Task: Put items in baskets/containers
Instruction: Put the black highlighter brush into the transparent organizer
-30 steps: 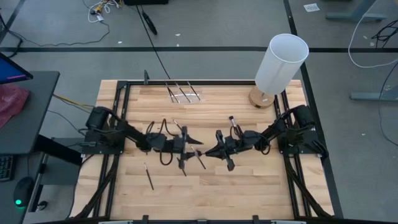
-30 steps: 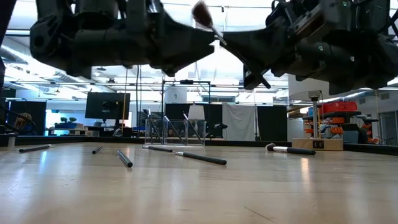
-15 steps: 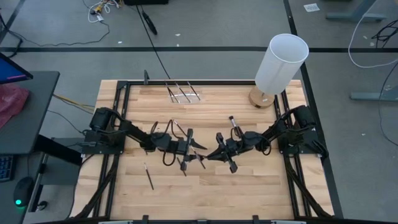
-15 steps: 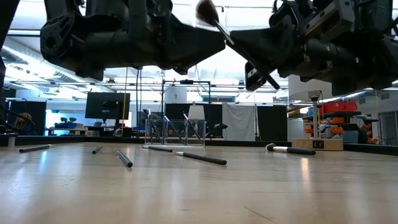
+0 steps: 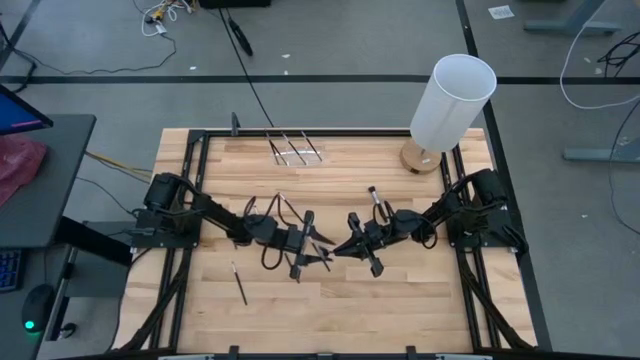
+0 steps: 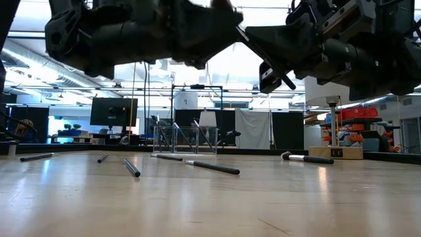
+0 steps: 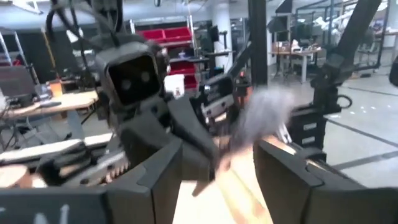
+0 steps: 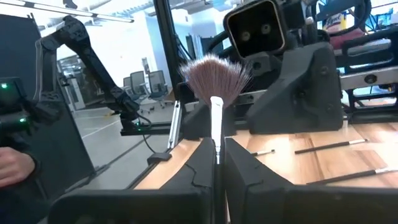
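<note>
Right wrist view: right pincer clenched on a brush handle, mid-air over the surface; left pincer spread just beside it. Light, stiff stick; grab the handle, not the soft bristles.

We see a pale wooden counter with a dark metal frame around its edges. At its far right corner stands a tall white cylinder on a round wooden base. Off the counter's left side we find a grey desk with a pinkish-red cloth on it. Cables lie on the grey floor beyond. In the low view, a dark monitor shows in the room behind, and red bins sit on shelving at the right.
</note>
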{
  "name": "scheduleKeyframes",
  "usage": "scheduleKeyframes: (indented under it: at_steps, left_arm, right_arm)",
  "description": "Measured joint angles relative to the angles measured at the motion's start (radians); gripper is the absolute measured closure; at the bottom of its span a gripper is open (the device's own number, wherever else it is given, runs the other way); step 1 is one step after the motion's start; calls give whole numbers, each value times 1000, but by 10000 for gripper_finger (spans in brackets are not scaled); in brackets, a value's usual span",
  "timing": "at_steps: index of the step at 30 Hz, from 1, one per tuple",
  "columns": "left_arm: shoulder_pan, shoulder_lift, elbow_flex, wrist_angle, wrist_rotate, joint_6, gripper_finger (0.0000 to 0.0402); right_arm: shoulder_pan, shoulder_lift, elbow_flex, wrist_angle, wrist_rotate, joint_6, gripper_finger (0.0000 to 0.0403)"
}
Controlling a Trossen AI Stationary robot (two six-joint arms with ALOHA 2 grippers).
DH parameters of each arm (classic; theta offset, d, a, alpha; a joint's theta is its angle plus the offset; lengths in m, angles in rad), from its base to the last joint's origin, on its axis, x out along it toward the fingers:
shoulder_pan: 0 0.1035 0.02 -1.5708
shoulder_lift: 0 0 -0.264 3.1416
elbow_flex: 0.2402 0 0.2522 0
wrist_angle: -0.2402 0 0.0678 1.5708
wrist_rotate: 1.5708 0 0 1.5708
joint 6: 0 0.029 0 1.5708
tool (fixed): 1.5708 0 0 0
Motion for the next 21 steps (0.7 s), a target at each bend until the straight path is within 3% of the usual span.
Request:
scheduleKeyframes:
  at_steps: [4,7,21]
  left_arm:
    - [-2,-1,15,-5,39,28,199]
    - [-6,-1,15,-8,41,30,219]
    - [-5,-1,15,-19,38,36,382]
  right_arm:
    - [0,0,1,0,-2,0,390]
    - [0,0,2,-1,-4,0,390]
    - [1,0,2,-9,-7,2,389]
